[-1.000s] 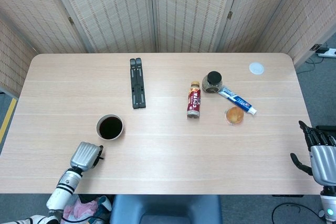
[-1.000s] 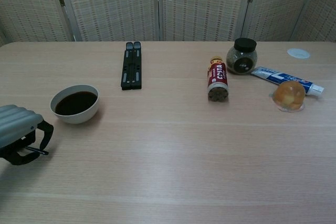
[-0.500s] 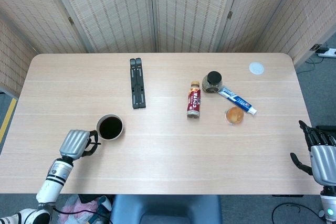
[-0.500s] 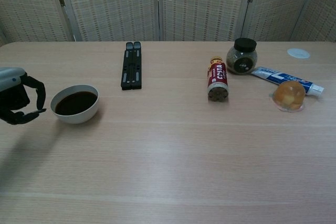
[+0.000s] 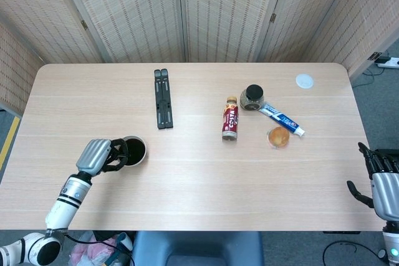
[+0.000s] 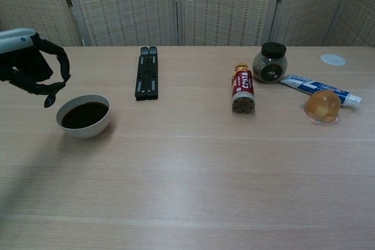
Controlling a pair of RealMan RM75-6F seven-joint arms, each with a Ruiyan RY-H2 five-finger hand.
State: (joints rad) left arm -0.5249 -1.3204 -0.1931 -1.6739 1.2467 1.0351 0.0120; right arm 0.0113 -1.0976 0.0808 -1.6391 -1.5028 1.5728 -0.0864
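A: Hovering over the near-left part of the desk [image 5: 199,179], the left robot hand [image 5: 100,156] is seen with fingers curled downward and nothing held; the bowl rim is not touched.

B: Bowl position?

A: The bowl [image 6: 84,116], filled with dark liquid, is placed just to the right of the left robot hand and slightly below it in the chest view. In the head view the fingertips [image 5: 120,154] are overlapped with its left rim. No long axis, it is round.

B: Nearer arm?

A: Left, clearly. The right robot hand [image 5: 380,182] is parked off the desk's far right edge, well apart, fingers spread and empty.

B: Readable writing?

A: "COSTA" is read on the red bottle [image 5: 230,120], lying with its long axis pointing away from the robot, far right of the left robot hand. Print on the toothpaste tube [image 5: 282,119] is too small. The jar [image 5: 252,97] label is not legible. Nothing is written on the black folded stand [image 5: 164,98], lying lengthwise beyond the bowl.
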